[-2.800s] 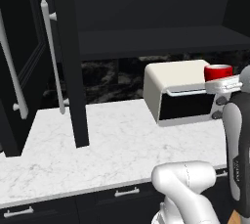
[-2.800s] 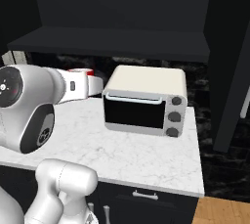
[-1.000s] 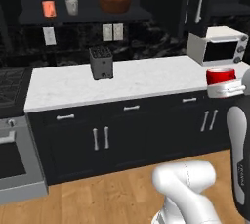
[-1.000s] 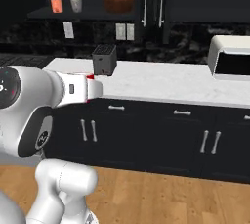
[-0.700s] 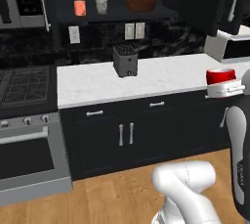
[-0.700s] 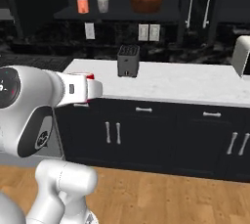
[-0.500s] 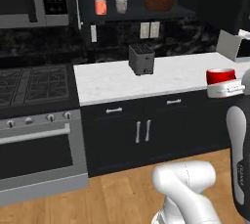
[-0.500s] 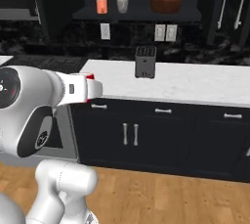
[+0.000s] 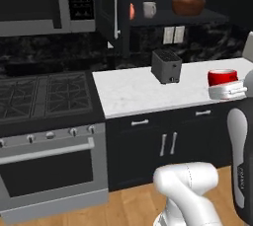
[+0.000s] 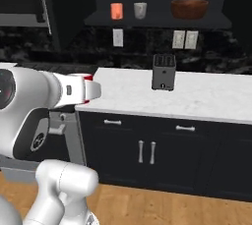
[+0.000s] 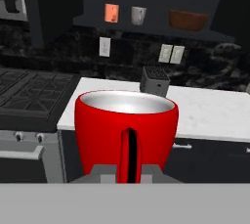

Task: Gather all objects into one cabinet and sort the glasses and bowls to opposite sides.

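Left base view has swung to the stove [image 9: 44,96], pincer [image 11: 128,171] still gripping red cup [image 11: 126,130].

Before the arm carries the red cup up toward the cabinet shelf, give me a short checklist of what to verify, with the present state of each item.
1. Hand shut on the red cup: ok, the cup sits between the fingertips.
2. Cup upright: ok, rim level in the hand view.
3. Shelf open to reach: ok, no door covers it from the right base view.
4. Free spot beside the orange cup and grey-white mug: ok, a gap lies between the mug and the brown bowl.
5. Bowl apart from the cups: ok, at the opposite end.
6. Toaster clear of the lift path: cannot tell.
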